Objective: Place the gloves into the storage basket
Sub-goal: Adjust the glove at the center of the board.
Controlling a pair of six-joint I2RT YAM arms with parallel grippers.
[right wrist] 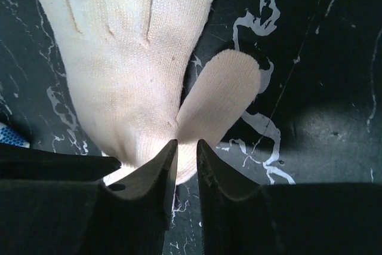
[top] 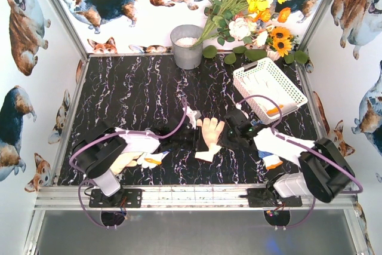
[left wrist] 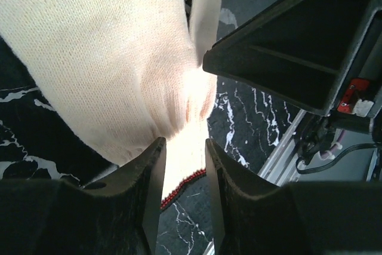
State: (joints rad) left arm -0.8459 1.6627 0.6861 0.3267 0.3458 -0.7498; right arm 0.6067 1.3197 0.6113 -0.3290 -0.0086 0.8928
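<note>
Gloves lie in several spots, and the one in play is a cream knit glove, flat and fingers spread in the middle of the surface, well short of the storage basket at the far right. Neither arm holds it yet: the left end effector is parted just above its cuff, and the right end effector is closing at the base of the thumb. If both grip it and lift or pull apart, I judge the knit will stretch, tear free of one grip or drag. A dotted glove and another glove lie partly under the arms, where a sweep could scatter them.
</note>
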